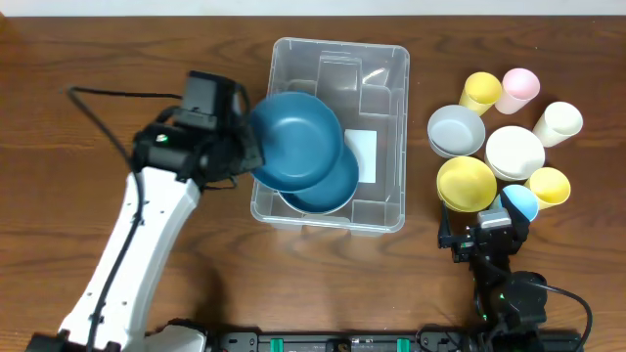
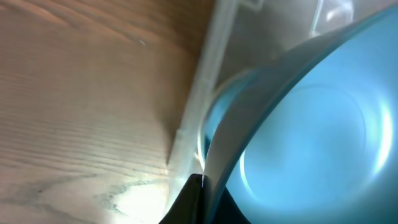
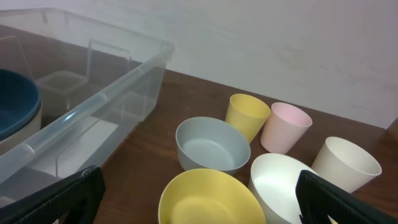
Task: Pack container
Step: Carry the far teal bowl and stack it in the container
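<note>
The left gripper (image 1: 246, 147) pinches a blue bowl (image 1: 293, 140) by its rim over the container (image 1: 387, 57), while the right gripper (image 1: 485, 237) hangs wide open.

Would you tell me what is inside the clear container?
A blue bowl sits in a white bowl, beside a white label. The held bowl above hides part of the container floor.

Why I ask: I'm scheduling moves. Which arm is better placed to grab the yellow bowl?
Right. The right pincer is open near the yellow bowl; the left pincer is shut on a blue bowl over the container.
</note>
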`<state>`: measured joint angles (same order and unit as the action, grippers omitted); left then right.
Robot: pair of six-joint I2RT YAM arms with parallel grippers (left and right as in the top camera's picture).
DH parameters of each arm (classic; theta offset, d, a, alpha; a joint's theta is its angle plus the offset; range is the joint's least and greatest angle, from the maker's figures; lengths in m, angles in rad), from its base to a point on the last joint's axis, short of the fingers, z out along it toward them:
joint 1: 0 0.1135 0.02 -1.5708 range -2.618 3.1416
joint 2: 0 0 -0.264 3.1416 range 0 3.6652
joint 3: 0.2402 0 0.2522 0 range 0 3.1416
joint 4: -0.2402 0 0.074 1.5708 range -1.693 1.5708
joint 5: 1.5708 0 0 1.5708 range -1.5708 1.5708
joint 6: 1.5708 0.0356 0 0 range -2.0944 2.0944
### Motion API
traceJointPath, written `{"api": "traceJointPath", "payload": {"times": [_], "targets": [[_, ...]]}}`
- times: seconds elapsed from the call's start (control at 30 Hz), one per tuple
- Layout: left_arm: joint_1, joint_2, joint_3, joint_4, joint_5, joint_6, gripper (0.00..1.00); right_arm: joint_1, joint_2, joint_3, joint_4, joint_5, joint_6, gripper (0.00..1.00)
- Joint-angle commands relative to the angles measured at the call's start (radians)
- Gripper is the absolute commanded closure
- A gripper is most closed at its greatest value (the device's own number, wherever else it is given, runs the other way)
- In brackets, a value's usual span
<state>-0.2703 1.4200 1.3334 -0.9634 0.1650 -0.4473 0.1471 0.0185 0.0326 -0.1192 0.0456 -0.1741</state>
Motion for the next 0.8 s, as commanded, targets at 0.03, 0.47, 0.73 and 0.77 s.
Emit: {"api": "traceJointPath", "payload": {"times": [0.03,0.47,0.73,0.77], "targets": [[-0.077,0.051,-0.006,-0.001,-0.010,0.001,0.94,0.003,-0.003,-0.003,-0.001,0.010,-0.010,0.01],[-0.092,0.031,-0.002,0.007,-0.106,-0.002,0.45,0.003,-0.003,-0.003,-0.001,0.010,-0.010,0.01],[-0.040,-0.083,0.000,0.004,-0.279,0.002,0.31,0.003,-0.003,-0.003,-0.001,0.010,-0.010,0.01],[-0.028,-0.097,0.000,0.003,-0.320,0.002,0.29,0.003,-0.003,-0.003,-0.001,0.010,-0.010,0.01]]}}
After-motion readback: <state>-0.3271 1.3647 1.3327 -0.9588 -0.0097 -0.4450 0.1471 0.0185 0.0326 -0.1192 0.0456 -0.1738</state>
